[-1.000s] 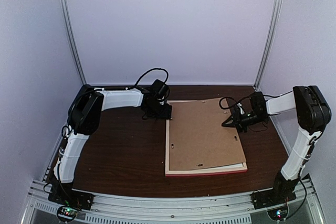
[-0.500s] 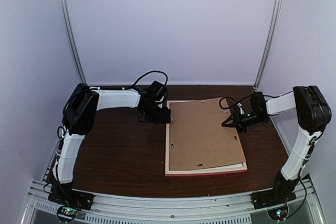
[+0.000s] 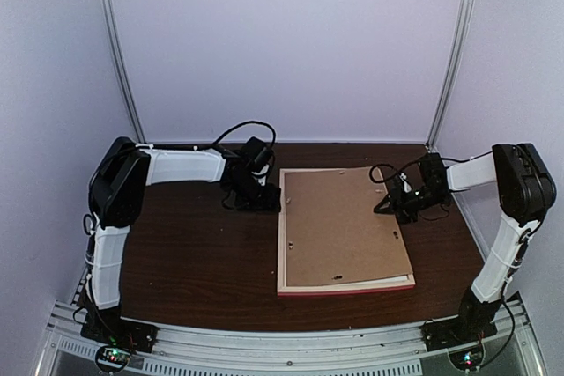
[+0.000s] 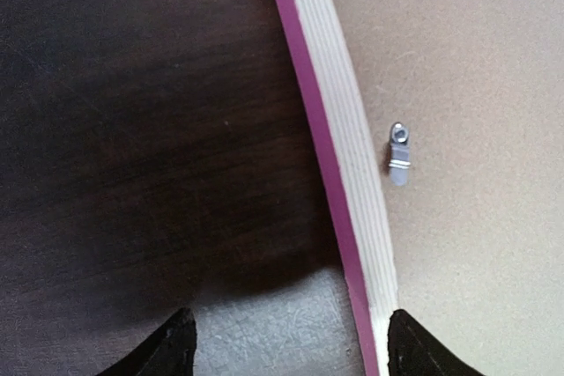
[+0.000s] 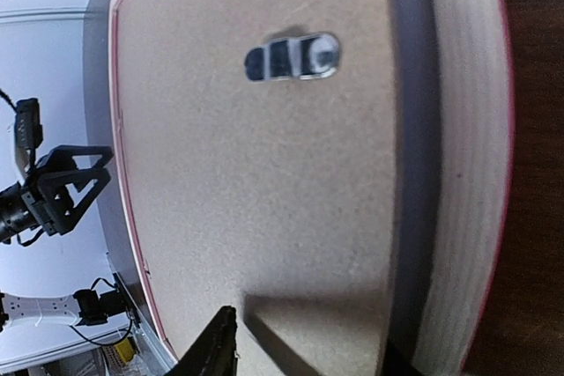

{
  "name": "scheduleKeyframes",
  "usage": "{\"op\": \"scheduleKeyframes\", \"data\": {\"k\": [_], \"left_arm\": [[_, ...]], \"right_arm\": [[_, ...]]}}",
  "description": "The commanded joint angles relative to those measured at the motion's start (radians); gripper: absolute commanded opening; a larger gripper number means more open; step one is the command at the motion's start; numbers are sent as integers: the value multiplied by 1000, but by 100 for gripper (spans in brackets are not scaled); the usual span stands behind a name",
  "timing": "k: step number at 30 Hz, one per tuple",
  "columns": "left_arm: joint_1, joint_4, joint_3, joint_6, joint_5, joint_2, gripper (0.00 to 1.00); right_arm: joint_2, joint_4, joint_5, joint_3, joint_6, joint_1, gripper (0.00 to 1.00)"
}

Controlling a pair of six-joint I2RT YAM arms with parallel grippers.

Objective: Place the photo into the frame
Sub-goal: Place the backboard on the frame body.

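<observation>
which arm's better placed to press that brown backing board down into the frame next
Probably right. The right tool hangs open directly over the backing board by the edge of the frame, a metal tab just ahead. The left tool is open over the table beside it.

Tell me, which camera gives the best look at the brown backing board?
The top external view: only it shows the whole backing board, lying inside the frame. The left wrist view catches just a strip beside the frame's pale edge, with one metal clip. The right wrist view shows a close, partial stretch with another clip.
</observation>
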Motion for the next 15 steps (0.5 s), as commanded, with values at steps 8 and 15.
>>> {"op": "scheduleKeyframes", "data": {"k": [8, 15], "left_arm": [[-3, 32, -68, 22, -7, -124, 75], [-3, 34, -85, 33, -16, -136, 75]], "right_arm": [[-8, -64, 86, 33, -23, 11, 45], [-12, -103, 130, 51, -36, 34, 46]]}}
